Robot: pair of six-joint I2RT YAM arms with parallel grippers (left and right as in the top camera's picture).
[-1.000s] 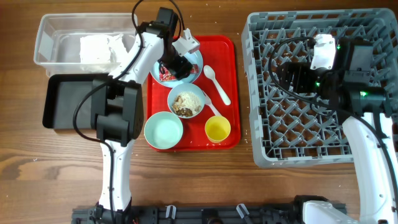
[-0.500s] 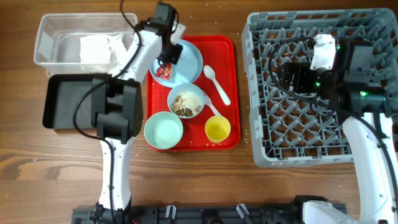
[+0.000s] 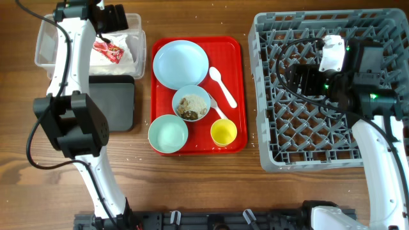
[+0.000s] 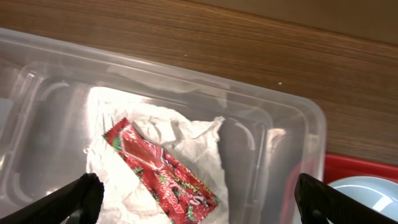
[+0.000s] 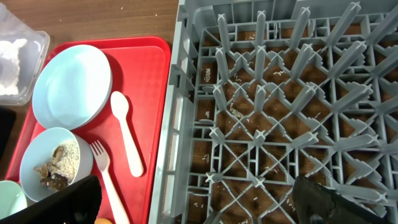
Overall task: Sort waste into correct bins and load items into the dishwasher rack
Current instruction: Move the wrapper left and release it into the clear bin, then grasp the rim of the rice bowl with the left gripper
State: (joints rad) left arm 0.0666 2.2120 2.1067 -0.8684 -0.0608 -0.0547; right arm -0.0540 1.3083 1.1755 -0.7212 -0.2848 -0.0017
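**Wrapper in tub, both grippers spread and empty**

The red wrapper is seen lying flat on the crumpled napkin inside the clear tub, at the far left of the table. The left gripper is held above it, its fingers spread wide with nothing pinched between them. The black tray is set just in front of the tub and is partly hidden by the left arm.

On the red tray, the plate is found bare at the back. Just in front of it, the blue bowl is filled with rice and brown scraps. The mint bowl and the cup are placed at the front, left and right. The spoon is laid to the right of the plate, and the fork between the blue bowl and the cup.

The rack is stood just to the right of the red tray, with white grains scattered on its floor. The right gripper is held over the rack, its fingers parted and nothing gripped.
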